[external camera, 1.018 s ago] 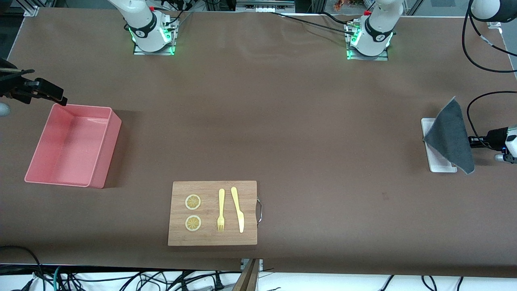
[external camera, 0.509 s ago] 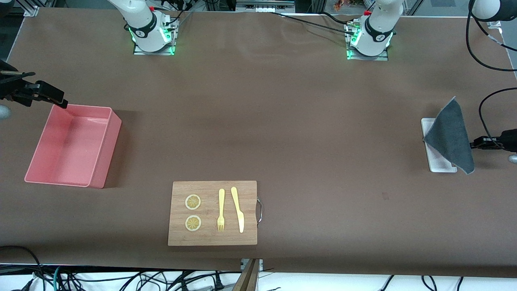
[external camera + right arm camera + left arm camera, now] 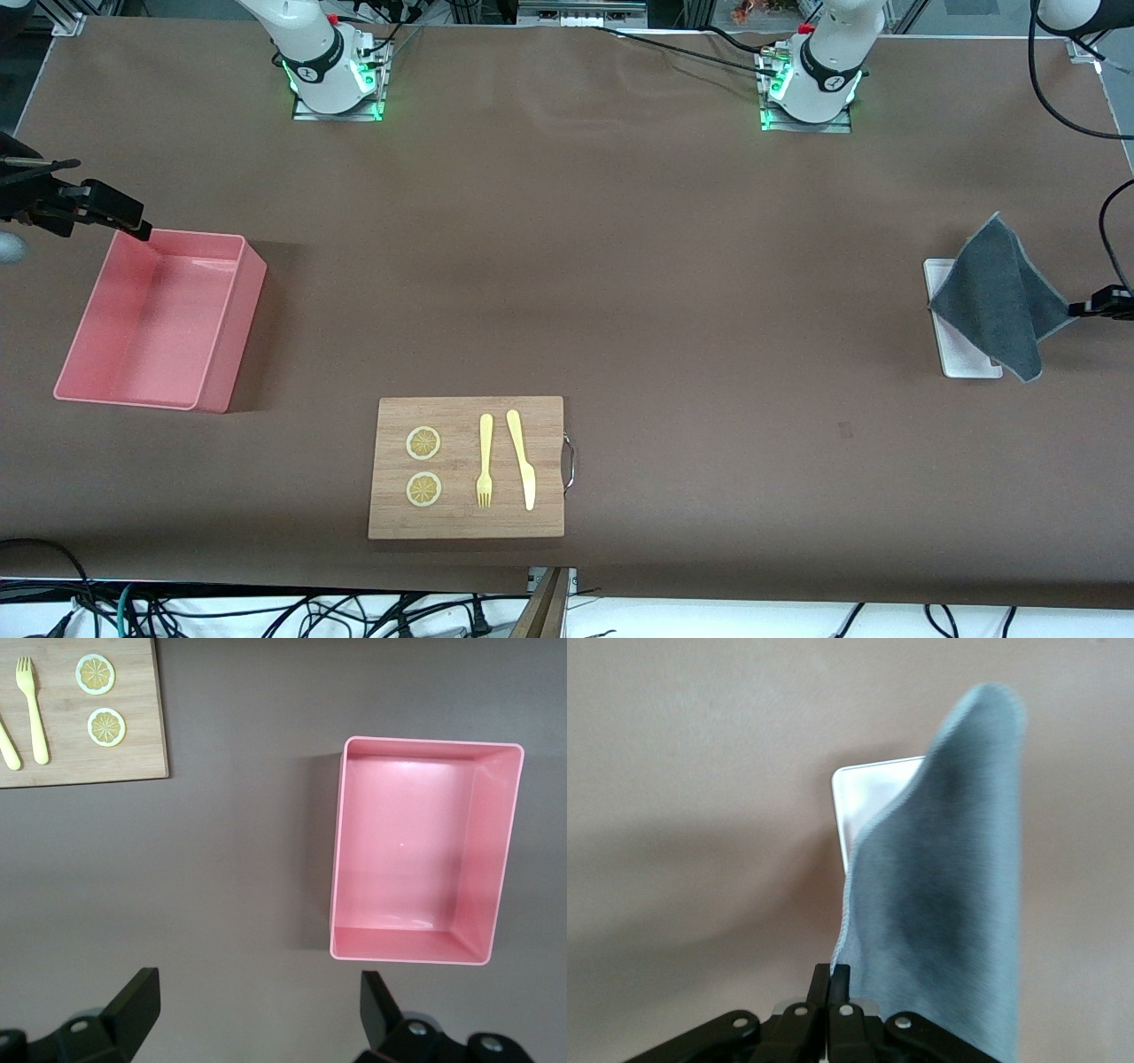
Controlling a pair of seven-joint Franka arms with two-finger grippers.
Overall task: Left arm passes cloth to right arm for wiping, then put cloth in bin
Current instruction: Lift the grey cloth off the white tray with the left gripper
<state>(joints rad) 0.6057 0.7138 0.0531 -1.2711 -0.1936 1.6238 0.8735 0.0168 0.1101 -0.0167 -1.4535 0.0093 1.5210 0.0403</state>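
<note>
Cloth (image 3: 997, 297), dark grey with a thin paler hem, hangs pinched by one edge in my left gripper (image 3: 1083, 308) at the left arm's end of the table. My fingers (image 3: 829, 992) are pressed together on that hem, seen plainly in the left wrist view, where the fabric (image 3: 939, 904) rises from them as a tall fold. It is lifted and draped over the small white flat tray (image 3: 952, 350), covering most of it; I cannot tell whether its lower corner touches the tray or the brown table (image 3: 620, 266).

My right gripper (image 3: 131, 221) waits in the air at the right arm's end, over the bin's (image 3: 159, 319) corner farthest from the front camera. Its fingers (image 3: 135, 1005) are spread wide apart and hold nothing, and beyond the right-hand one the right wrist view shows the salmon-pink bin (image 3: 423, 850) below, with nothing inside.

Near the table's edge closest to the front camera, between the two ends, lies a wooden cutting board (image 3: 467, 468) with a metal handle (image 3: 570, 461) on the side toward the left arm. On it are two lemon slices (image 3: 423, 466), a yellow fork (image 3: 485, 461) and a yellow knife (image 3: 522, 459), side by side and apart from each other.
</note>
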